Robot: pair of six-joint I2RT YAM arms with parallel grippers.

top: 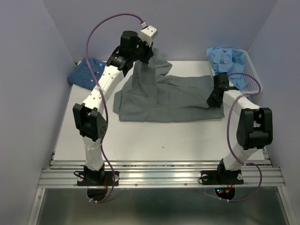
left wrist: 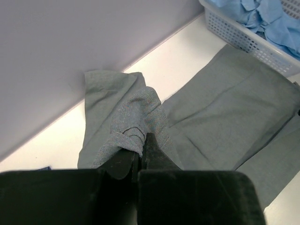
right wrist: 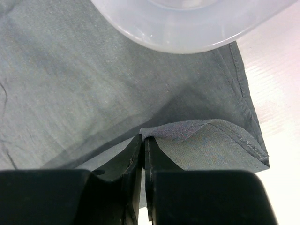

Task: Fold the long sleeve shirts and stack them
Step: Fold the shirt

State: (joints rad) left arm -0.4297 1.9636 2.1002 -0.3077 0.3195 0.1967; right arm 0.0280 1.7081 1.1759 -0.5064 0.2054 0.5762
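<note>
The dark grey shirt [top: 164, 96] lies across the middle of the surface [top: 154, 140], its length running left to right and most of it flat. Its far-left part is held up off the surface and hangs as a narrow drape under the left gripper [top: 143, 52]. In the left wrist view I see that gripper's jaws pinched together on a bunched fold of the grey cloth, with the rest of the shirt spreading away below toward the basket.

At the shirt's right end, the right gripper [top: 214, 100] sits low at the near-right corner of the cloth. In the right wrist view I see its jaws closed on a hem corner that is turned back, showing the underside of the fabric. The corner is raised only slightly above the surface.

A dark blue patterned shirt [top: 86, 72] lies at the far-left corner of the surface. It is partly hidden behind the left arm [top: 101, 91] and apart from the grey shirt.

A white slatted basket [top: 255, 80] stands at the far right, just beside the grey shirt's right end. It holds a heap of light blue shirts [top: 229, 58].
</note>
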